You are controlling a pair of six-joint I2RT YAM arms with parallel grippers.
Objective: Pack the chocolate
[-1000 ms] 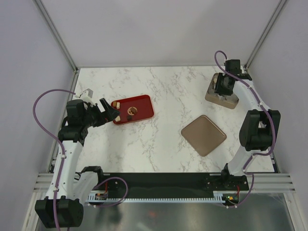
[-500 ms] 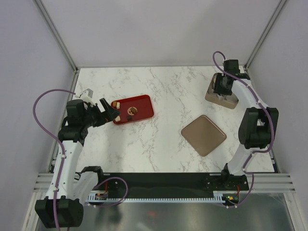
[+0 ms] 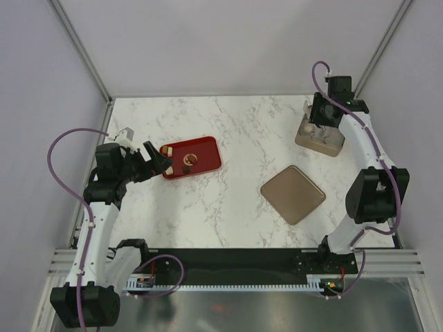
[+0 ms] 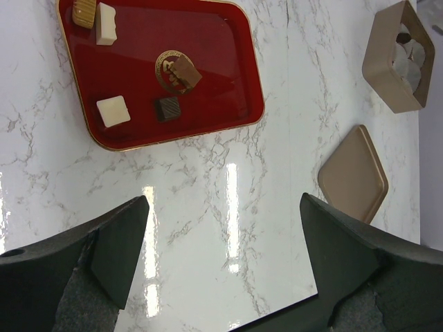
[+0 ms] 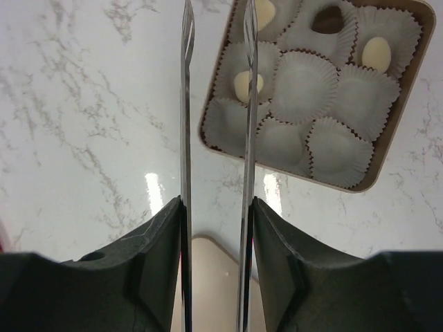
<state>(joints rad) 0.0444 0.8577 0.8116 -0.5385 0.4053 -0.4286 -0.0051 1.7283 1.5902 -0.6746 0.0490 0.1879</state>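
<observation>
our right claw (image 5: 216, 28) hangs with its two thin fingers a narrow gap apart and nothing between them. a moment ago it sat low over the box (image 4: 379, 69); now it has pulled up and back toward the far corner, so the box shows plainly below and just ahead of its tips. we take that as a piece just set down. at least four pieces of chocolate (image 5: 244, 84), mostly cream and one dark, sit in the paper cups (image 5: 304, 86), and most cups are still empty, so packing is only partly done. behind this claw, toward its base, lies the lid (image 3: 293, 194), flat on the counter (image 3: 242, 131) and well apart from the box. our left claw (image 4: 223, 204) has not moved; it is spread wide and empty. the red tray (image 4: 208, 41) lies just ahead of its tips with five more pieces on it, a white square and a dark one nearest. we judge the next fetch starts there. room is tight around the right claw, with the counter's far and right edges and the frame post (image 3: 374, 62) close by. the left claw sits near the left edge. between the two claws there is only marble and the lid to steer round.
</observation>
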